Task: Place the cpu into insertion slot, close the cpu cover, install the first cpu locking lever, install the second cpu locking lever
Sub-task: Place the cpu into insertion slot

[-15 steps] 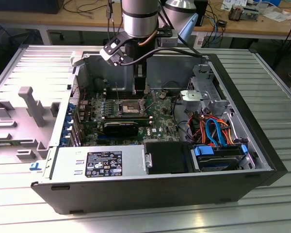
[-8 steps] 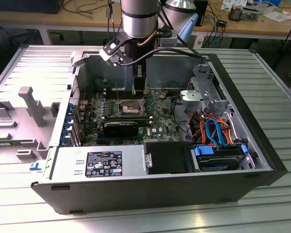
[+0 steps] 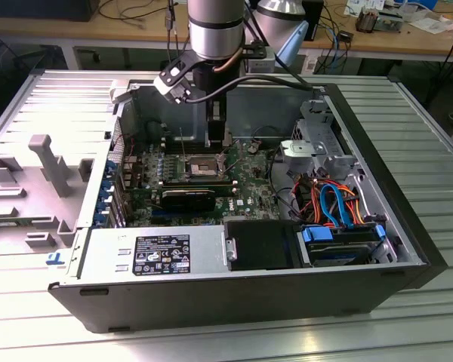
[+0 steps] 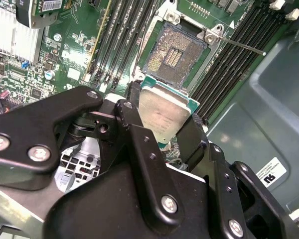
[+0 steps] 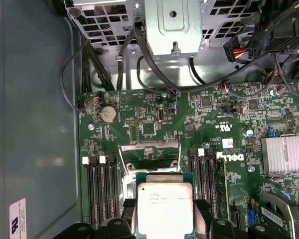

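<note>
jaws closed on the cpu (image 4: 162, 112) by two edges, holding it just above the bare socket (image 4: 173, 52), pins showing, on the green board (image 5: 139, 119) inside the open pc case (image 3: 211, 302) lying on the desk (image 3: 426, 143), metal cover (image 5: 149, 145) tipped up

I see the ribbed metal bench (image 3: 423, 317) carrying the open computer case (image 3: 211, 294), with a grey parts holder towards the exterior view's left edge.

the exterior view looks steeply down from outside at the whole open computer case (image 3: 234, 298), with the arm (image 3: 215, 30) at upper centre of the frame. both wrist views sit close over the motherboard (image 5: 154, 124) (image 4: 79, 45), sharing the cpu (image 5: 165, 209) (image 4: 162, 113) and memory slots (image 5: 100, 189) (image 4: 117, 45).
</note>
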Controlling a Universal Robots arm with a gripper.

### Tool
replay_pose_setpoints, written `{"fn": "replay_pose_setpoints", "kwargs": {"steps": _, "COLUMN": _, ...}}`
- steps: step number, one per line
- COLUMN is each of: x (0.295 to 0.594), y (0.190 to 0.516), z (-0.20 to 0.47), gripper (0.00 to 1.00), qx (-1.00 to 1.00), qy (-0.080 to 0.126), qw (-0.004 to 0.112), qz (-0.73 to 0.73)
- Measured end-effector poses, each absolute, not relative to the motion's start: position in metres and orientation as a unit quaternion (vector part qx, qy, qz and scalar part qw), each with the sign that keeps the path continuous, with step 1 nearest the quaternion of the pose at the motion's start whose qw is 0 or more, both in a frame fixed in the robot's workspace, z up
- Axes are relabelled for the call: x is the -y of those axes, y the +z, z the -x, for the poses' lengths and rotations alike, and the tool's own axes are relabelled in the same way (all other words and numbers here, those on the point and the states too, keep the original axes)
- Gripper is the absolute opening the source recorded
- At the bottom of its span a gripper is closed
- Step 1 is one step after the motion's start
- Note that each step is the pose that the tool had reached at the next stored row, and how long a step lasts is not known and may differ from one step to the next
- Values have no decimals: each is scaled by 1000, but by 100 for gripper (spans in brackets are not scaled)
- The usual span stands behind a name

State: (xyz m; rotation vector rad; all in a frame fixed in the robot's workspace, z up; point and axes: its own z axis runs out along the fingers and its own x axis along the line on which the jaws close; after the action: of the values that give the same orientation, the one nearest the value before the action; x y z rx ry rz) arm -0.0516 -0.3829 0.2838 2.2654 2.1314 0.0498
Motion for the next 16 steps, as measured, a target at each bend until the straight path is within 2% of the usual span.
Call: {"fn": "replay_pose_setpoints", "kwargs": {"steps": 16, "x": 383, "y": 280, "z": 55, "gripper": 54, "qx": -685, "qy": 16, "qw": 15, "qz": -728}}
